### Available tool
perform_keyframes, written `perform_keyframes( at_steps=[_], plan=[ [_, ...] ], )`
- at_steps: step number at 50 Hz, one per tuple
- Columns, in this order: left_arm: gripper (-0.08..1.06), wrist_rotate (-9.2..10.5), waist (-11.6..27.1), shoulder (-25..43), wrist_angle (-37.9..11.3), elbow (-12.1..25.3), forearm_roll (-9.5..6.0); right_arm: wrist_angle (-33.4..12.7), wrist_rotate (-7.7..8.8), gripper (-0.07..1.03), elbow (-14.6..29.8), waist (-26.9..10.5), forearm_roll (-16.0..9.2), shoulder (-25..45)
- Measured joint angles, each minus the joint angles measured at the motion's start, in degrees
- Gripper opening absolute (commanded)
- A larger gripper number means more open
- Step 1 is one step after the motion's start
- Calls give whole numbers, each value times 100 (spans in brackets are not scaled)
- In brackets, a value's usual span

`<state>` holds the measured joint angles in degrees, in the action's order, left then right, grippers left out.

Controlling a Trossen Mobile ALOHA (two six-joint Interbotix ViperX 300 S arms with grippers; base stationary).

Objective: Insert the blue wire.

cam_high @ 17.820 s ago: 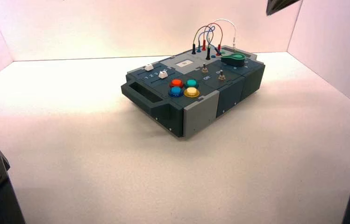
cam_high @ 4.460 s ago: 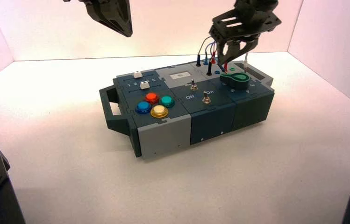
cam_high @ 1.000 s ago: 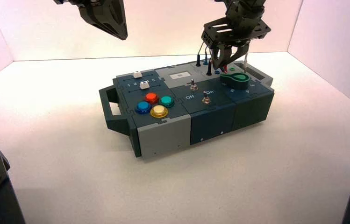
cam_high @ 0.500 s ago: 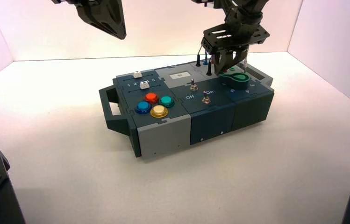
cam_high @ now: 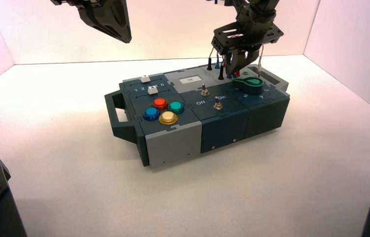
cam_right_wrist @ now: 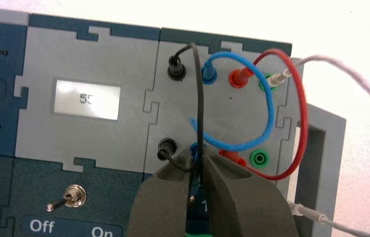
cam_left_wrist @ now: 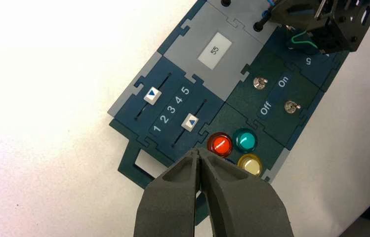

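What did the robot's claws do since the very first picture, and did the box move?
Both arms came in. The right gripper dropped to the wire sockets and shut on the blue wire at its near plug. The box got turned and shifted left early on. The left gripper waits shut above the buttons.

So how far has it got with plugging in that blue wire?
One end of the blue wire already sits in its socket. The right hand has closed around the loose blue plug over the near sockets; pushing it home remains. The left hand hangs shut above the coloured buttons.
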<state>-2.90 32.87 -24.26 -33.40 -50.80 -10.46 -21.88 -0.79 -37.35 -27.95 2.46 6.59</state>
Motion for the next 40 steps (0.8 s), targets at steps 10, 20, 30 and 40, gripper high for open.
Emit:
perform_keyframes(
  at_steps=[10,20,30,40],
  plan=[
    [-3,9,0,-9,0,-9,0,9,-9,-2,70,0,26,-9],
    [-3,0,0,-9,0,-35,0,105,-70,-2,79,0,35,-88],
    [-3,0,0,-9,0,-35,0,272,-105,-2,79,0,26,-264],
    [-3,0,0,-9,0,-35,0,519,-202,-2,70,18,26,-299]
  ],
)
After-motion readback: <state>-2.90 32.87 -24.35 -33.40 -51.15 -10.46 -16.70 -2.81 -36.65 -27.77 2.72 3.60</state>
